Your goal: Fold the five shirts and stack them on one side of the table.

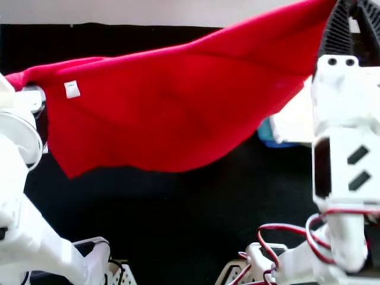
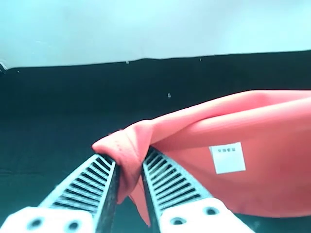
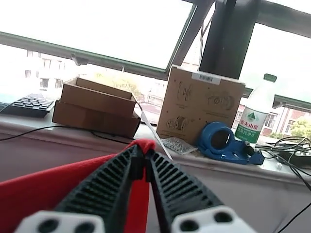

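Clamping opposite ends of the shirt (image 1: pixel 178 113) in left hand (image 2: pixel 129 162) and right hand (image 3: pixel 144 153), stretched aloft over the bench (image 1: pixel 178 225); could slip from either thin pinch if pulled tighter.

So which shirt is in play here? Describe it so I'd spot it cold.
Above the black table, the left gripper and right gripper hold one cloth stretched in the air between them: the red shirt. It carries a small white label near the left gripper's end. Its solid red and its hanging spread set it apart from the pale pile lying behind it.
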Motion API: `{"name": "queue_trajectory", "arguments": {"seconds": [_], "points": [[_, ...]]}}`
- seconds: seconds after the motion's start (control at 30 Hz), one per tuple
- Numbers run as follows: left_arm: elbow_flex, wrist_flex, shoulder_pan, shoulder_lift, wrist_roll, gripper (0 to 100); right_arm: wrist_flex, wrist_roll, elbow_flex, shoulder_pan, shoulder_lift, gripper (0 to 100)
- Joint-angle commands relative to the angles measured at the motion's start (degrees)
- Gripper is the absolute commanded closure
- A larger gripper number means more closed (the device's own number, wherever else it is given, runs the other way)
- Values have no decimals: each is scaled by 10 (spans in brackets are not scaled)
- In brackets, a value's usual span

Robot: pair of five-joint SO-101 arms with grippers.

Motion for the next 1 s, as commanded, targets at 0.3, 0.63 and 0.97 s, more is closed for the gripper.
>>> {"name": "queue_trajectory", "arguments": {"seconds": [0.3,0.63,0.97], "points": [[-27,5,-12,-7,4,992,1,7,-92,17,2,993],[58,8,-14,-15,4,992,1,4,0,15,-10,993],[220,4,-14,-176,4,992,22,6,-2,15,-87,993]]}}
